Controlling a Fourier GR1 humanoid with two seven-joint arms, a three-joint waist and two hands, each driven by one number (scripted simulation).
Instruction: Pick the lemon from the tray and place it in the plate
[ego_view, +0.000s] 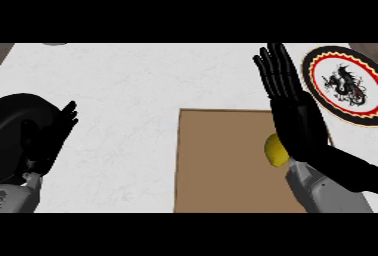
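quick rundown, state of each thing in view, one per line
lemon: on the tray, at its right side, partly hidden by the right robot hand, not held
tray: flat on the counter, nothing else showing on it
plate: on the counter, upper right, nothing on it
right robot hand: open, fingers straight, over the tray's right edge
left robot hand: open, resting at the left edge

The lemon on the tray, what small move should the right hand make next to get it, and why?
Probably lower the right hand and curl its fingers round the lemon. That hand is open with straight fingers, the lemon shows just at its left edge on the brown tray, and nothing is held yet.
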